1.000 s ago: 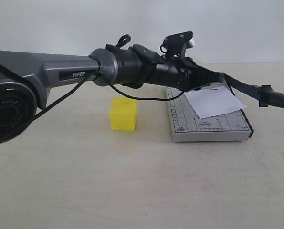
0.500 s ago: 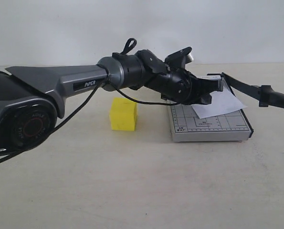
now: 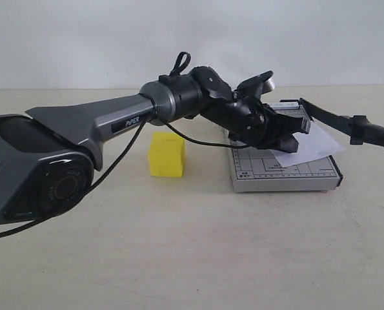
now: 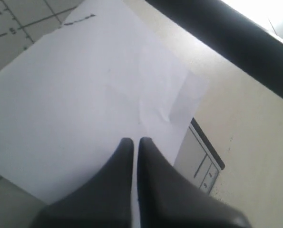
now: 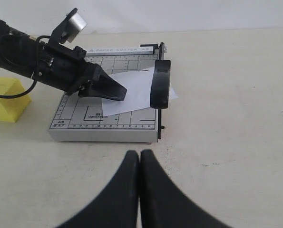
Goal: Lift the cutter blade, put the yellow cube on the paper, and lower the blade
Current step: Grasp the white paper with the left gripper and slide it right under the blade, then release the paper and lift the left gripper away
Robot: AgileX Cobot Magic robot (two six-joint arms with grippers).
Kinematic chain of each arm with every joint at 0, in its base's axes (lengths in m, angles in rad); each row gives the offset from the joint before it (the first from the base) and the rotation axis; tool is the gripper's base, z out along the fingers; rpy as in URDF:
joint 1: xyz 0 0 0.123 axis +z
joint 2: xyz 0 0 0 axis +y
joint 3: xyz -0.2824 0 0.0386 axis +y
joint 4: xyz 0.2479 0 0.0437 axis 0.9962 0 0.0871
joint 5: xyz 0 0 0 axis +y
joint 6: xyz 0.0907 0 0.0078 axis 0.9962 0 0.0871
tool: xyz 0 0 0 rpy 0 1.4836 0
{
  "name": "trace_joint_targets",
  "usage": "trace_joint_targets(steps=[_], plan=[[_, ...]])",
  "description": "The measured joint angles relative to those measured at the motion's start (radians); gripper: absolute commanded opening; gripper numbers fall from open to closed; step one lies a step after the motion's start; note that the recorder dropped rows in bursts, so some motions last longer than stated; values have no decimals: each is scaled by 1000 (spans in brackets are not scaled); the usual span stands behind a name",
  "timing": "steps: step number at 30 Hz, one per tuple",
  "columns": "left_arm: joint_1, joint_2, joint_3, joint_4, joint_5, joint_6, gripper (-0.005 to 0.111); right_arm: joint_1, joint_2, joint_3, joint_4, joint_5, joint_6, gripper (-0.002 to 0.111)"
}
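While the cutter blade (image 3: 346,121) stands raised, left end effector (image 3: 293,143) above the paper (image 3: 321,145) and right end effector (image 5: 140,153) are pressed together.

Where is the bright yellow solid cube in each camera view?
Exterior view: yellow cube left of centre, beside the grey gridded cutter base.
Left wrist view: not in it.
Right wrist view: the cube beside that base, cut off by the picture's edge.
Shared landmark: the white paper sheet.
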Motion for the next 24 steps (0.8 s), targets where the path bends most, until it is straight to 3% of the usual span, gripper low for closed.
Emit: trace_joint_targets(steps=[15,20,24], plan=[[0,32,-124,45,-23,38,4,0,0,0,0,4,0,0],[0,-23,-135,250,-56,-181,4,0,0,0,0,4,0,0],[-9,-39,-140,514,32,-396,4,0,0,0,0,4,0,0]])
